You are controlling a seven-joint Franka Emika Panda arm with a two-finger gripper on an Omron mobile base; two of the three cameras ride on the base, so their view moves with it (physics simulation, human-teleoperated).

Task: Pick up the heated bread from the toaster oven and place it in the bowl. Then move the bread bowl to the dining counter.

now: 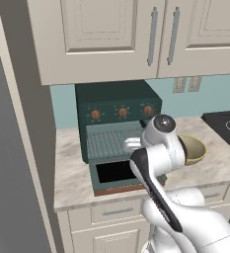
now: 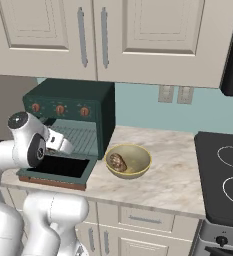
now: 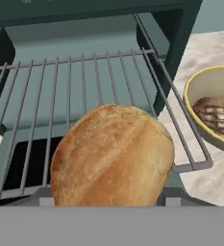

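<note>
A large golden-brown loaf of bread (image 3: 113, 156) sits right in front of the hand camera, over the front of the wire rack (image 3: 84, 86). It covers my fingertips, and my gripper (image 1: 128, 145) appears shut on it. The dark green toaster oven (image 1: 116, 106) stands open with its door (image 2: 58, 170) dropped flat, and my hand is just above that door. To the oven's right, on the marble worktop, the yellowish-tan bowl (image 2: 138, 150) holds a small dark brown scored bun (image 2: 117, 161). In the hand view the bowl (image 3: 195, 96) lies at the right edge.
A black cooktop (image 2: 223, 175) lies at the right end of the worktop (image 2: 173, 180). Cream wall cabinets (image 2: 103, 35) hang low over the oven. A tall grey panel (image 1: 13, 148) closes off the left side. The teal backsplash carries two outlets (image 2: 175, 94).
</note>
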